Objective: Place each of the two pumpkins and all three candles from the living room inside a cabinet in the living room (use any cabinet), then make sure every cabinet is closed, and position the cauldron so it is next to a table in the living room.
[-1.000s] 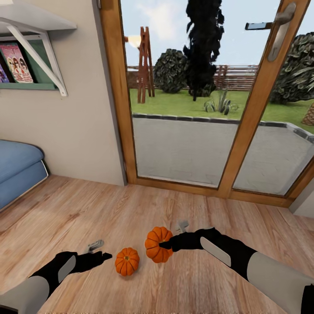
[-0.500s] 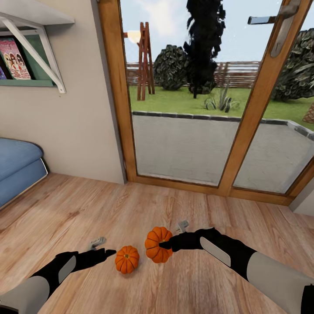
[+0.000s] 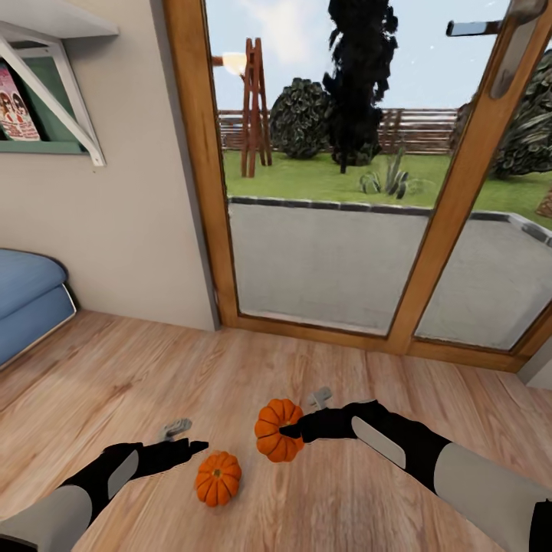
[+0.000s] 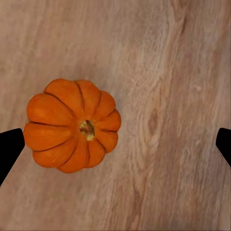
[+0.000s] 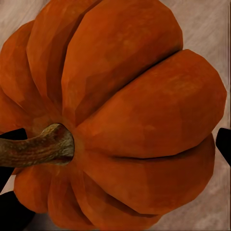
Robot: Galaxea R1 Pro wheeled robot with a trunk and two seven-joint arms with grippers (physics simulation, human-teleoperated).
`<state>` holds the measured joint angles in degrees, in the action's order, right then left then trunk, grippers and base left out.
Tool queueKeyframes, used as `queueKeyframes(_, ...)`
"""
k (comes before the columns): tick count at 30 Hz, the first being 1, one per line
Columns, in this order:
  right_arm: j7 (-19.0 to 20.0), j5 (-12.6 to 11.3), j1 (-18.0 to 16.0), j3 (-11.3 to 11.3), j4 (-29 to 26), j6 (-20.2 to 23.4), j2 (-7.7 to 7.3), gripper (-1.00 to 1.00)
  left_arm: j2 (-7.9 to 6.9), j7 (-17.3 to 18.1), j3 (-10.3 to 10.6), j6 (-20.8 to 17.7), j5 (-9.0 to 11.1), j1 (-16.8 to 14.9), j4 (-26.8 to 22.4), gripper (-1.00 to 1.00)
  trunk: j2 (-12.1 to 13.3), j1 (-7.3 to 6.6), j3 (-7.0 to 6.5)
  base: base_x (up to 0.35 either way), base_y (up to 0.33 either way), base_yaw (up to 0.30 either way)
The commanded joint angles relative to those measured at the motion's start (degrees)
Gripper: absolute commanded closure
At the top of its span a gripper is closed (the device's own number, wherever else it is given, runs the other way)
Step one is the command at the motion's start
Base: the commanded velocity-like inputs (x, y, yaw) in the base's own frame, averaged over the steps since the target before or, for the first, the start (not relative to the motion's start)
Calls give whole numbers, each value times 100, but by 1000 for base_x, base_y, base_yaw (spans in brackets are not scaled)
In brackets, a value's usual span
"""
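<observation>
Head view puts both pumpkins on or just over the wooden floor (image 3: 115, 360) before the glass door (image 3: 322, 230): my right end effector (image 3: 290, 431) is clamped on the first pumpkin (image 3: 276, 429), which looks lifted and tilted on its side, stem toward that end effector. In the right wrist view that pumpkin (image 5: 115, 115) sits close between the fingertips. The second pumpkin (image 3: 218, 478) rests on the floor beside my left end effector (image 3: 195, 445), whose fingers are spread wide and hold nothing. The left wrist view has this pumpkin (image 4: 72, 125) off to one side of the gap, near one fingertip (image 4: 9, 149). To take it well, I judge I should centre it between the fingers before descending and closing across the ribs. Compared with a second ago, the camera has swung, and the floor pumpkin lies nearer me, below my left fingertips instead of level with them.
</observation>
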<state>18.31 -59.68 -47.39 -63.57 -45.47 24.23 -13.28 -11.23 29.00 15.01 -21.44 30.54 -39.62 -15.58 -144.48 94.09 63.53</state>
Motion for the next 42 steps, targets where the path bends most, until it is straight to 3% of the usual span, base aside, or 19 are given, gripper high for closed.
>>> queueKeyframes(1,-3,-44,-7,-15,-6,12,-5,100,-2,-2,20,-45,45,-2,-6,-100,-2,2,5,268,-71,0)
queueKeyframes(6,-3,-44,-7,-15,-6,12,-8,100,7,-29,20,-66,-5,-2,-6,-100,-2,2,5,174,-56,0)
queueKeyframes(9,-3,-44,-7,-15,-6,12,-8,100,7,-231,18,-83,-274,-2,-10,-100,-2,2,5,33,-11,0)
queueKeyframes(14,-3,-44,-7,-15,-6,12,-8,100,9,-414,12,-130,-434,-2,-14,-100,-2,2,5,8,-3,0)
queueKeyframes(20,-3,-44,-7,-15,-6,12,-8,100,7,-499,-5,-392,-469,-2,-15,-100,-9,15,116,1,0,0)
queueKeyframes(42,-3,-44,-7,-15,-6,15,-8,100,13,-473,-6,-413,-470,-2,-15,-100,-38,71,603,0,0,0)
